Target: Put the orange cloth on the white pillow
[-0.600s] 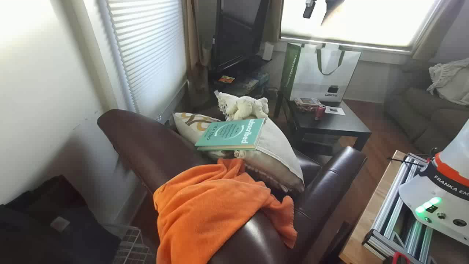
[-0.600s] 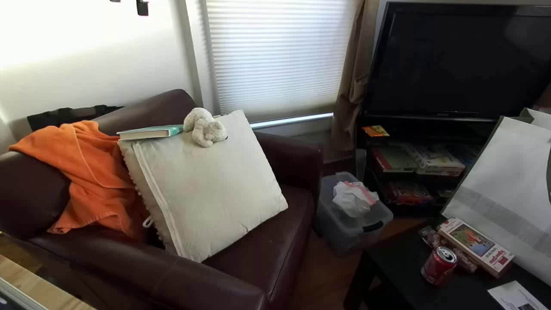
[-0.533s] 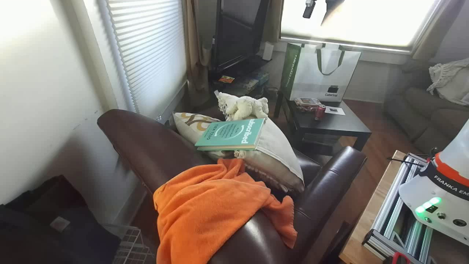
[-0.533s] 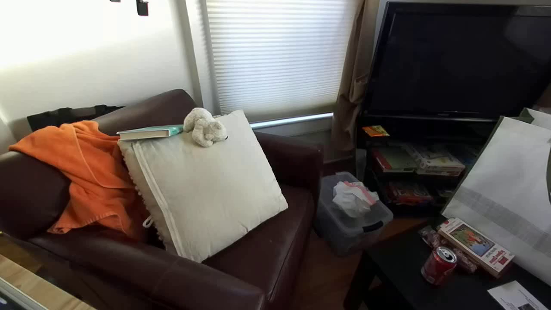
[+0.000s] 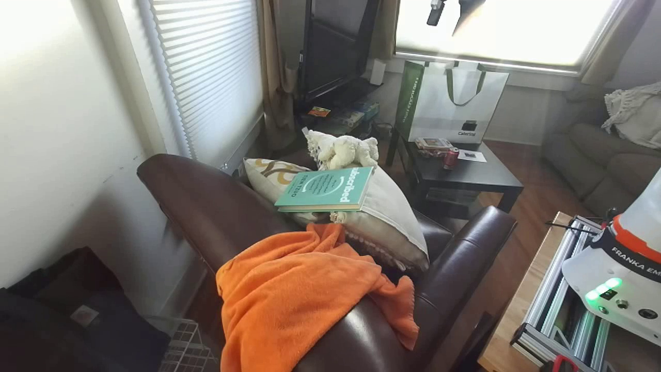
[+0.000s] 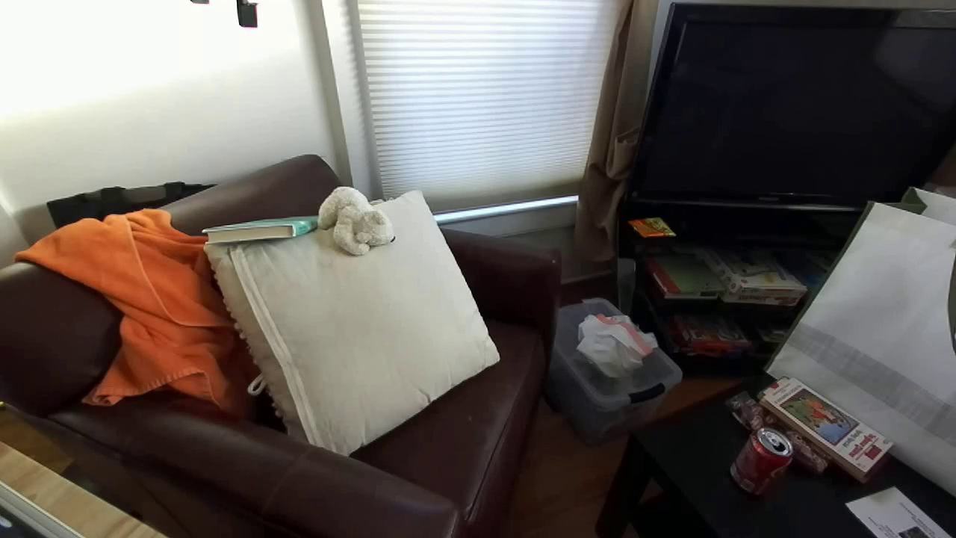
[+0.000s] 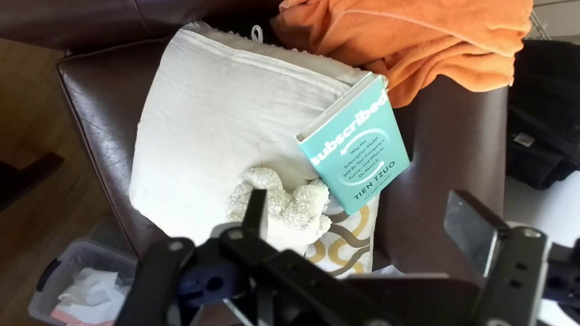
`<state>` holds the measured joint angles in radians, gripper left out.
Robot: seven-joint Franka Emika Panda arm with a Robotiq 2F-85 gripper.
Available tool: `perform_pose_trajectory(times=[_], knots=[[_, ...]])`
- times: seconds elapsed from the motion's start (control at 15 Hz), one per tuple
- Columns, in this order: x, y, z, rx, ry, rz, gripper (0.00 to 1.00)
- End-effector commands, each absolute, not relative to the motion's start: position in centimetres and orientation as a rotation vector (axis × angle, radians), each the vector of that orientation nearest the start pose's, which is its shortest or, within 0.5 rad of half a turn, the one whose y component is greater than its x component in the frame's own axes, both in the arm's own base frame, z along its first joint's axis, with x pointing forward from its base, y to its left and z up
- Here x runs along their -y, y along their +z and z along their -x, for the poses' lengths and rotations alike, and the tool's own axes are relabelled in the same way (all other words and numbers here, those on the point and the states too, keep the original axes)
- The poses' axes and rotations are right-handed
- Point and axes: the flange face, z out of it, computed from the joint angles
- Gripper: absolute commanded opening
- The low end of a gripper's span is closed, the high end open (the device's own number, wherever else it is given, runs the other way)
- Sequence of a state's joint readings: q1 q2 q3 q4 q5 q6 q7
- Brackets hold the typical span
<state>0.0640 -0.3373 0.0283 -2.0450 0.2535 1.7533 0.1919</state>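
The orange cloth (image 5: 294, 289) is draped over the back and arm of the brown leather armchair in both exterior views (image 6: 160, 299). It also shows at the top of the wrist view (image 7: 417, 36). The white pillow (image 6: 366, 321) leans on the chair seat beside the cloth; it also shows in the wrist view (image 7: 217, 104). A teal book (image 7: 358, 145) and a white plush toy (image 7: 285, 203) rest on the pillow's upper part. My gripper (image 7: 358, 197) is open and empty, high above the chair. Its fingertips show at the top edge of both exterior views (image 5: 450, 14).
A patterned pillow (image 7: 346, 240) lies behind the white one. The chair arm (image 6: 246, 471) runs along the front. A black table (image 5: 467, 173) holds a large bag (image 5: 454, 106) and a red can (image 6: 762, 459). A plastic bin (image 6: 609, 407) stands beside the chair.
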Motion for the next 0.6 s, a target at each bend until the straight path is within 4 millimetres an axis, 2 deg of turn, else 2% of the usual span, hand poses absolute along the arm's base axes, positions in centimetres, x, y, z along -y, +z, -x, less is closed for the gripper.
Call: perform_pose_trajectory(times=[0.0,0.27,0.53], knots=[[-6.6,58.8,-45.4,-0.205,-0.015,2.89,1.0],[-6.6,58.4,-46.0,-0.203,0.008,2.839,1.0],[-6.1,55.0,-48.2,-0.298,0.162,2.761,1.0]])
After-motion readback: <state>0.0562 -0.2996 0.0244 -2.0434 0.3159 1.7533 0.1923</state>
